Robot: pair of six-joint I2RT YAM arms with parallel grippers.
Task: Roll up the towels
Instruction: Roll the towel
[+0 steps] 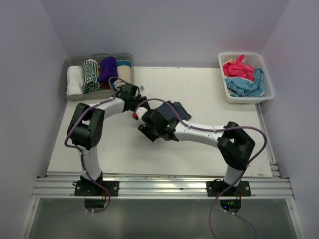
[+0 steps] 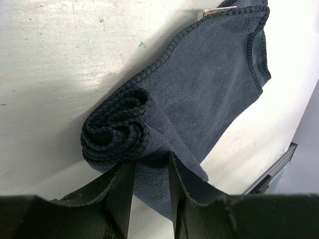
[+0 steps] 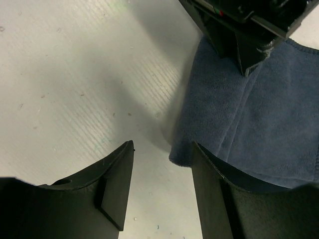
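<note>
A dark navy towel (image 1: 177, 110) lies mid-table, partly rolled. In the left wrist view its rolled end (image 2: 117, 132) sits just ahead of my fingers, and the flat part (image 2: 209, 84) stretches away. My left gripper (image 2: 149, 167) is part open around the towel beside the roll; it also shows in the top view (image 1: 130, 94). My right gripper (image 3: 162, 149) is open and empty over bare table, and also shows from above (image 1: 149, 124). The towel's corner (image 3: 189, 154) lies just by its right finger. The left gripper (image 3: 239, 30) is at the towel's rolled end.
A clear tub (image 1: 66, 69) at the back left holds rolled towels: white (image 1: 75, 79), green-patterned (image 1: 90, 74), purple (image 1: 108, 67) and cream (image 1: 124, 69). A white lattice basket (image 1: 269, 87) at the back right holds pink (image 1: 237, 67) and light blue (image 1: 246, 87) towels. A metal rail (image 1: 164, 186) runs along the near edge.
</note>
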